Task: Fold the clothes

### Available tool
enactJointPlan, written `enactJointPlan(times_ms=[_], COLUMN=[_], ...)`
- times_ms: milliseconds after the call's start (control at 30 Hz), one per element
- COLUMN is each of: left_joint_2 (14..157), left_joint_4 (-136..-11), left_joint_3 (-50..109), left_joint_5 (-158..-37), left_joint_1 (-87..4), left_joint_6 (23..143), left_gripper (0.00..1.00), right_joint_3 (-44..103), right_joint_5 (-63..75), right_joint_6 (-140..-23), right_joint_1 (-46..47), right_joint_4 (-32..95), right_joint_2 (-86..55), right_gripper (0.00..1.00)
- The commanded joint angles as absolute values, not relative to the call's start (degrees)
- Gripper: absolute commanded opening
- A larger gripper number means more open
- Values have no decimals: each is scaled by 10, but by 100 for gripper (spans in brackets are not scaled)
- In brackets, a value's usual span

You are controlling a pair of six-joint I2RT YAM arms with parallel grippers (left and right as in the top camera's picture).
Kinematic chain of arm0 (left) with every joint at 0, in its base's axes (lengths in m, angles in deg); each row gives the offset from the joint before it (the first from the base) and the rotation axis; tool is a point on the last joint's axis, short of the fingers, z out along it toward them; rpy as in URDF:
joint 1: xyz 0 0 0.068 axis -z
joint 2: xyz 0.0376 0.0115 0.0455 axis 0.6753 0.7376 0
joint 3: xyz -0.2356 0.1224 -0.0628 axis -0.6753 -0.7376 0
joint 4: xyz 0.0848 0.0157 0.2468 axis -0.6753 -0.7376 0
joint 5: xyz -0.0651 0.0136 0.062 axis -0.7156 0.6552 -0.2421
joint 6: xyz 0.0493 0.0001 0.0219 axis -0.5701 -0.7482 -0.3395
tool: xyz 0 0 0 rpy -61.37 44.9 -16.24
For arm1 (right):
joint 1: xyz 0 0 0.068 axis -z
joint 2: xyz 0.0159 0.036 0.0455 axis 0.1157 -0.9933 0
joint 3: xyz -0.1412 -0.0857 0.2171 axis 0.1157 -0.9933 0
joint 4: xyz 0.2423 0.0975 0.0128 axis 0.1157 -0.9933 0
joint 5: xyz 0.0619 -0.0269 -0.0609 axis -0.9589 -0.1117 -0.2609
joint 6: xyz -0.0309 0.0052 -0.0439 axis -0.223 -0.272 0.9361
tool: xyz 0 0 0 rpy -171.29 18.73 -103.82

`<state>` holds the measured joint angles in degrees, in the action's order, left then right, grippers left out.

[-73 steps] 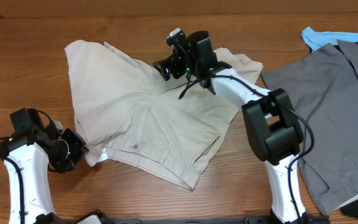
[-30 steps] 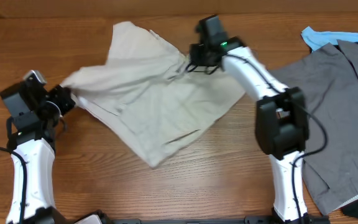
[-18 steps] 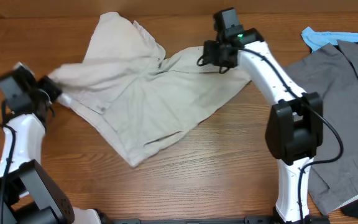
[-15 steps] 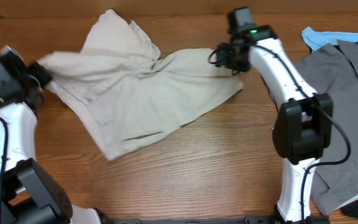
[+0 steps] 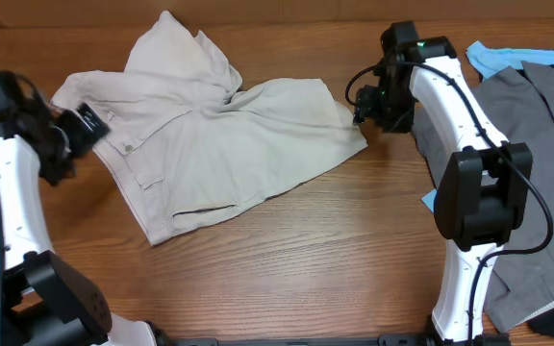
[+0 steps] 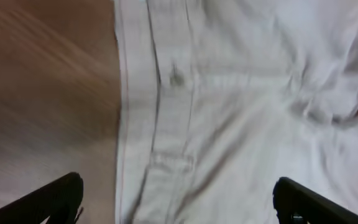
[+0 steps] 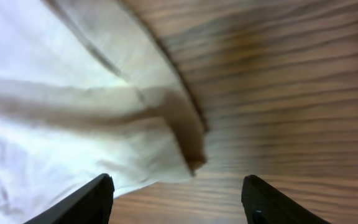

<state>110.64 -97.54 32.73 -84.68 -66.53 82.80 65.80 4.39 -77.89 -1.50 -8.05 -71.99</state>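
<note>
Left claw (image 5: pixel 87 125) is held released at the 9 o'clock edge of the shorts (image 5: pixel 229 144); right claw (image 5: pixel 365 108) is held released at their 3 o'clock corner above the bench (image 5: pixel 306 259).

blurred shorts (image 6: pixel 229 93), grey garment (image 5: pixel 537 144) cut off rightward

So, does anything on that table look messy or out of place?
Yes: the beige shorts lie askew and rumpled, bunched up along the middle rather than spread flat for folding. The left gripper and the right gripper stand open at opposite edges of the cloth, holding nothing.
</note>
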Motion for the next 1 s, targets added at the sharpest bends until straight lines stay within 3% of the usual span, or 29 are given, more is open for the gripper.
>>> enactJointPlan(times_ms=[0, 267, 333, 367, 400, 433, 733, 900, 967], left_joint_2=[1113, 1113, 1113, 1113, 1113, 1113, 1112, 1112, 1112], left_joint_4=[-987, -926, -915, -913, -911, -911, -1009, -1040, -1042], left_joint_3=[268, 122, 100, 93, 84, 80, 74, 74, 74], left_joint_5=[-874, -872, -869, -869, -869, -869, -797, -781, -781], left_joint_1=[-614, -504, -486, -481, -475, -472, -474, -474, -474], left_joint_6=[820, 839, 844, 844, 844, 844, 858, 858, 859], left_gripper=[100, 100, 100, 100, 100, 100, 100, 100, 89], right_joint_3=[624, 513, 504, 500, 500, 500, 494, 446, 403], right_joint_5=[-1, -42, -55, -55, -55, -55, 10, 17, 17], right_joint_6=[-744, -734, -734, -734, -734, -734, -734, -737, -752], right_joint_1=[-15, -15, -15, -15, -15, -15, -27, -41, -42], right_joint_4=[-79, 22, 29, 23, 11, -2, -193, -185, -160], right_joint_2=[-698, -699, -699, -699, -699, -699, -697, -675, -650], right_gripper=[71, 69, 53, 27, 10, 4, 4, 4, 4])
